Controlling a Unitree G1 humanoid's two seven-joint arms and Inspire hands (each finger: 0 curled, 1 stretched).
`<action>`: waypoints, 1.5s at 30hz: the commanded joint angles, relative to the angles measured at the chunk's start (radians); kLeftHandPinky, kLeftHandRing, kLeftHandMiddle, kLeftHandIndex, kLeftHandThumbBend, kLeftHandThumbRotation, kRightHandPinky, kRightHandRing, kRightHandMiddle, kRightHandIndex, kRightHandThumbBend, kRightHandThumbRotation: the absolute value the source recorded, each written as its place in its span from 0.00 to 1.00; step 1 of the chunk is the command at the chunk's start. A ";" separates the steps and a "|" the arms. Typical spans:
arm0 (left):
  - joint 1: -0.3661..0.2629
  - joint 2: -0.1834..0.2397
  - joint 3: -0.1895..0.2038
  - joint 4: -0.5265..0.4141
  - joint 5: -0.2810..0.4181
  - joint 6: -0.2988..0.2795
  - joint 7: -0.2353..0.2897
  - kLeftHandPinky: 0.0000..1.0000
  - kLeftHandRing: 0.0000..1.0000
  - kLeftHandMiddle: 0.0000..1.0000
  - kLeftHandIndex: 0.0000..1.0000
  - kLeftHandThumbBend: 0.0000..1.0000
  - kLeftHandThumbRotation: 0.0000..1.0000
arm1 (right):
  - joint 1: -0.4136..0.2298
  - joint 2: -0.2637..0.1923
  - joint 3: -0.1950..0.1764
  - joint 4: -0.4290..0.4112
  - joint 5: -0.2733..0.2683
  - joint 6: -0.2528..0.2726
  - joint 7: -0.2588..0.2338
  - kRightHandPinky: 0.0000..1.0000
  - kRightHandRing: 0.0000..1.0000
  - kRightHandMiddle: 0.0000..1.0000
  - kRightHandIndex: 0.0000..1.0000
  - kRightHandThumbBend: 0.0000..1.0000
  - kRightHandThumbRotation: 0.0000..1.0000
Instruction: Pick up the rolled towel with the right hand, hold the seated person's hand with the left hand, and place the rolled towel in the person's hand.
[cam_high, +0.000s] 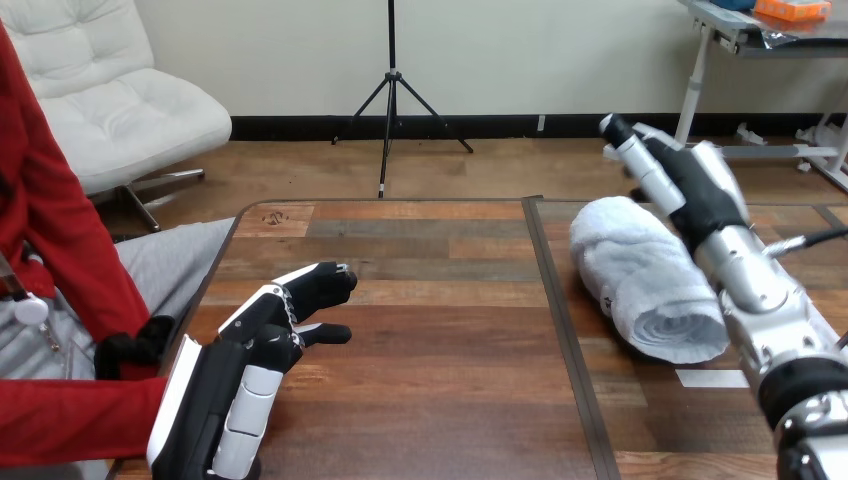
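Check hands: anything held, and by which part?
Nothing held. Left hand hangs empty over the table; right hand is beside the rolled towel, fingers straight, not round it.

The left hand (262, 345) is black with white shells on its back. The right hand (700, 190) is black too, on a silver forearm (765, 295).

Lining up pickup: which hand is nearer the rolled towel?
Right. The right hand is beside the rolled towel; the left hand is by the left edge of the table.

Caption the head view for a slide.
Right robot hand by the rolled towel on the wooden table; left robot hand near the person's arm.
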 joint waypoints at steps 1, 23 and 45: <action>-0.074 -0.019 0.009 -0.015 0.008 -0.020 0.008 0.67 0.81 0.78 0.74 0.78 1.00 | -0.184 -0.054 0.008 0.019 -0.028 -0.011 -0.042 0.85 0.93 0.94 0.94 0.92 0.98; -0.082 -0.014 0.014 -0.008 0.003 -0.026 0.006 0.66 0.80 0.78 0.74 0.76 1.00 | -0.207 -0.079 0.027 0.079 -0.094 0.091 -0.044 0.84 0.95 0.99 1.00 1.00 0.76; -0.083 -0.011 0.018 -0.006 0.008 -0.036 0.006 0.64 0.80 0.78 0.74 0.80 1.00 | -0.176 -0.078 0.088 0.104 -0.163 0.177 -0.045 0.83 0.94 0.97 1.00 1.00 0.52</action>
